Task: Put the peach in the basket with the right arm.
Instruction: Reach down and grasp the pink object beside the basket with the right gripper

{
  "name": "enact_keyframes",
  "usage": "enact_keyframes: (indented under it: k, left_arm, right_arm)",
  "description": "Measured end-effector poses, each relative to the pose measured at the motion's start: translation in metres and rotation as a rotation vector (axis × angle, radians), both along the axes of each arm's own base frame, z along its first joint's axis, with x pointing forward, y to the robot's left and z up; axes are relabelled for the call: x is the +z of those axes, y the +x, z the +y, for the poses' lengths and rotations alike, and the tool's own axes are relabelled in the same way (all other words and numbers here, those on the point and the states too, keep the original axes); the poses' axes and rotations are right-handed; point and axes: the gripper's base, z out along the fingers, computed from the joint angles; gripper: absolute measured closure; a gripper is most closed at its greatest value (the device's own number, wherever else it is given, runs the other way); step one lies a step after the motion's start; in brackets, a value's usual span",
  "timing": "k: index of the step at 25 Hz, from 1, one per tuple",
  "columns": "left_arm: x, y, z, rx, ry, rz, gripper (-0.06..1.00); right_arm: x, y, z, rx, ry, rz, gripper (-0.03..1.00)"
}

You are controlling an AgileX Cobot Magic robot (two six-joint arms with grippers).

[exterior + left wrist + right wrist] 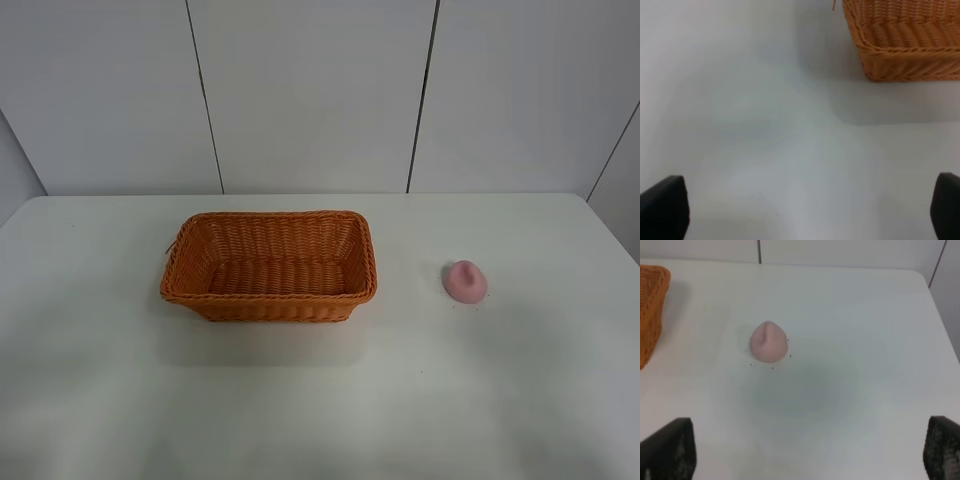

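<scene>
Peach (465, 280) sits on the table (500, 400), apart from the basket (270, 265), on the right arm's side. Right gripper (800, 455) spread wide, empty, short of it. Judged light, matte, not slippery; pinch across the broad belly, below the pointed tip

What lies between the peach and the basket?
Nothing but bare white table separates the peach and the basket, clearest in the exterior high view.

A white table (320, 410) with rounded far corners stood against a wall of pale grey panels (310, 90) split by thin dark seams (205, 95), under soft, even light.
</scene>
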Motion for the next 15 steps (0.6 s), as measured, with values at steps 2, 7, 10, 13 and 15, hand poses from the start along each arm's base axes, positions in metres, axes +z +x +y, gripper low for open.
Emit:
enact_keyframes:
  k: [2,7,10,13,15]
  left_arm:
    - [0.0,0.0,0.0,0.0,0.0,0.0,-0.05]
    - [0.0,0.0,0.0,0.0,0.0,0.0,-0.05]
    - [0.0,0.0,0.0,0.0,0.0,0.0,-0.05]
    - [0.0,0.0,0.0,0.0,0.0,0.0,-0.05]
    - [0.0,0.0,0.0,0.0,0.0,0.0,-0.05]
  right_arm:
    - [0.0,0.0,0.0,0.0,0.0,0.0,0.27]
    - [0.0,0.0,0.0,0.0,0.0,0.0,0.27]
    - [0.0,0.0,0.0,0.0,0.0,0.0,0.27]
    - [0.003,0.003,0.0,0.005,-0.012,0.015,0.27]
    - [0.01,0.013,0.0,0.01,-0.022,0.065,0.27]
